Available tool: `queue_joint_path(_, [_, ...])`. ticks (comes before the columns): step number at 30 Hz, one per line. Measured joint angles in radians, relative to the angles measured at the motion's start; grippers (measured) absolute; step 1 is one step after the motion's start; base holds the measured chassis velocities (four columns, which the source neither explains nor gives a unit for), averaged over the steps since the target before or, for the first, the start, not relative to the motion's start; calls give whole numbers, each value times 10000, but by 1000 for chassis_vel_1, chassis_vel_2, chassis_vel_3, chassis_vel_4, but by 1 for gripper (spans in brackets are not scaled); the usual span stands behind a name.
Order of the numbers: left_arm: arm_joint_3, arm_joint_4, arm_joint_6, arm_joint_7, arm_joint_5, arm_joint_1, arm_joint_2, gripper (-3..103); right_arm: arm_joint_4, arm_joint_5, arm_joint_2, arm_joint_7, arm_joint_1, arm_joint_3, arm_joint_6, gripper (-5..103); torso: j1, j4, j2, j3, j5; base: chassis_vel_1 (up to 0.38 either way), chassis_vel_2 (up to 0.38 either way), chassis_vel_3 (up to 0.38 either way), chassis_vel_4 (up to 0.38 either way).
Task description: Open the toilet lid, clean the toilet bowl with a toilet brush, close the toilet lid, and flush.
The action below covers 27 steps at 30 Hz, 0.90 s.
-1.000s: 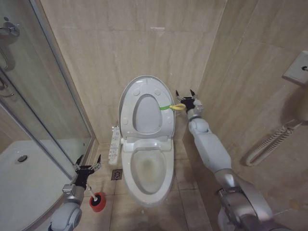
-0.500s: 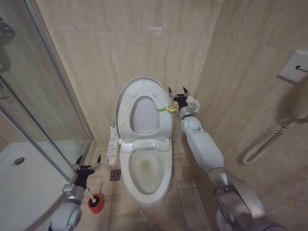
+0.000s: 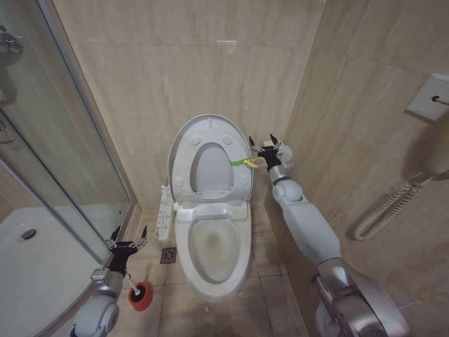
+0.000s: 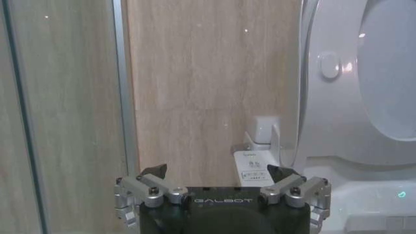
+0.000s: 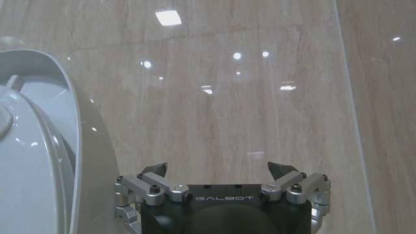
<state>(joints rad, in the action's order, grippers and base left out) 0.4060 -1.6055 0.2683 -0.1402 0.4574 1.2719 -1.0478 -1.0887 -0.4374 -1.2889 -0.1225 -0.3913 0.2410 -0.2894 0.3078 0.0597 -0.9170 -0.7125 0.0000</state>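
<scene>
The toilet lid (image 3: 210,126) stands upright against the wall, and the seat ring (image 3: 184,175) is raised in front of it. A green-yellow strap (image 3: 243,162) hangs from the lid's right edge. Below, the toilet bowl (image 3: 245,253) lies uncovered. My right gripper (image 3: 265,142) is open beside the strap at the lid's right edge, fingers pointing up. The right wrist view shows that gripper (image 5: 217,168) empty, with the lid (image 5: 39,146) alongside. My left gripper (image 3: 128,235) hangs open low on the left, just above the toilet brush (image 3: 130,281) in its red holder (image 3: 141,296).
A glass shower screen (image 3: 70,140) and a white shower tray (image 3: 42,267) close off the left. A long button panel (image 3: 165,210) juts from the bowl's left side above a floor drain (image 3: 169,255). A coiled hose (image 3: 393,203) hangs on the right wall.
The head camera shifted slightly early on. My right gripper, open throughout, has drifted a little but is still beside the lid's edge. The left arm has stayed put.
</scene>
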Motion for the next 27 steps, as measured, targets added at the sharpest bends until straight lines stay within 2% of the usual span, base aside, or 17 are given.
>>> queue_joint_path(10, [0, 0, 0, 1, 0, 0, 0, 100, -819, -434, 376, -201, -521, -361, 14, 100, 1, 4, 0, 0, 0, 0, 0, 0, 0])
queue_joint_path(23, [0, 0, 0, 0, 0, 0, 0, 100, -2026, -804, 1242, -547, -1788, -470, 40, 100, 2, -5, 0, -3, 1, 0, 0, 0, 0])
queue_joint_path(24, [-4, -7, 3, 4, 0, -5, -3, 100, -2143, -780, 1279, -666, -1975, -479, 114, 100, 3, -33, 3, -6, 4, 0, 0, 0, 0])
queue_joint_path(25, [-4, -7, 3, 4, 0, -5, -3, 100, -2143, -780, 1279, -666, -1975, -479, 114, 100, 3, -33, 3, -6, 4, 0, 0, 0, 0])
queue_joint_path(26, [-1, -4, -1, 0, 0, 1, -1, 100, -2214, -782, 1302, -688, -2080, -463, 121, 100, 8, -45, 6, -10, 18, 0, 0, 0, 0])
queue_joint_path(27, [-1, -5, 0, 0, 0, 0, -1, 100, -2321, -794, 1347, -689, -2195, -392, 120, 100, 10, -42, 6, -9, 9, 47, 103, 51, 27])
